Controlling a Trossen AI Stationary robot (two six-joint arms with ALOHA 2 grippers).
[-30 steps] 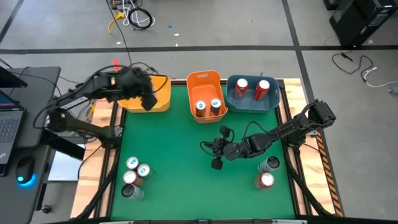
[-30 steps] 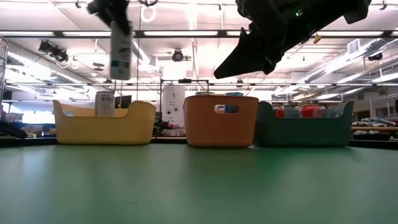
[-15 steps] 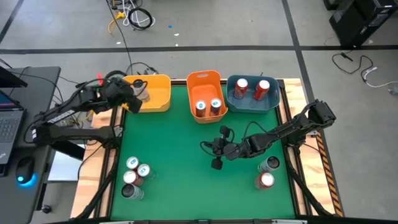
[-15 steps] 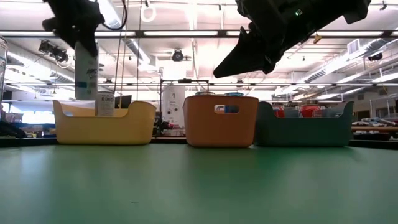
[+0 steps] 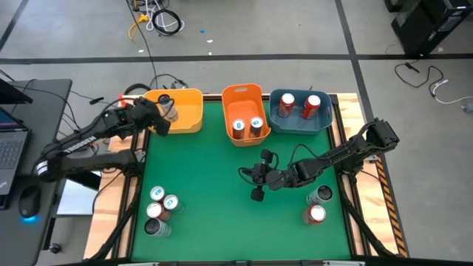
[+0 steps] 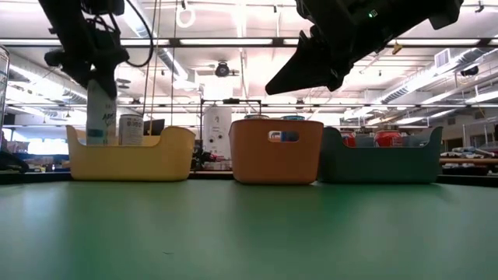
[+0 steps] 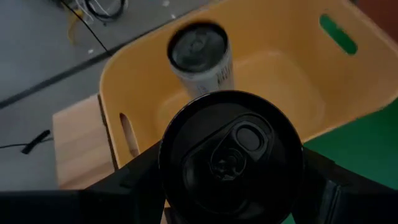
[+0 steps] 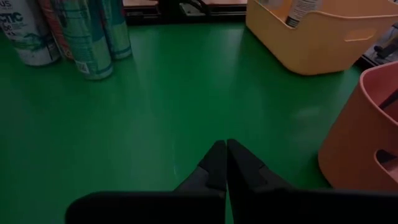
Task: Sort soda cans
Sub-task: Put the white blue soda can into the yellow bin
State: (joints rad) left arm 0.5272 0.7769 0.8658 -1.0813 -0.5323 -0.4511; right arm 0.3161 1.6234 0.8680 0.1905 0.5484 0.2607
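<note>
Left tool (image 7: pixel 230 186) is gripping a white can (image 6: pixel 101 109), holding it upright over the yellow bin's (image 5: pixel 188 111) left end, beside another can (image 7: pixel 200 57) standing inside. Delivery step, I'd say; lowering and letting go comes next. Right tool (image 8: pixel 224 163), pressed together, is hovering mid-counter (image 5: pixel 214 199).

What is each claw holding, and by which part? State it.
Left claw grips a can by its sides, above the yellow bin. Right claw is shut, holding nothing.
</note>
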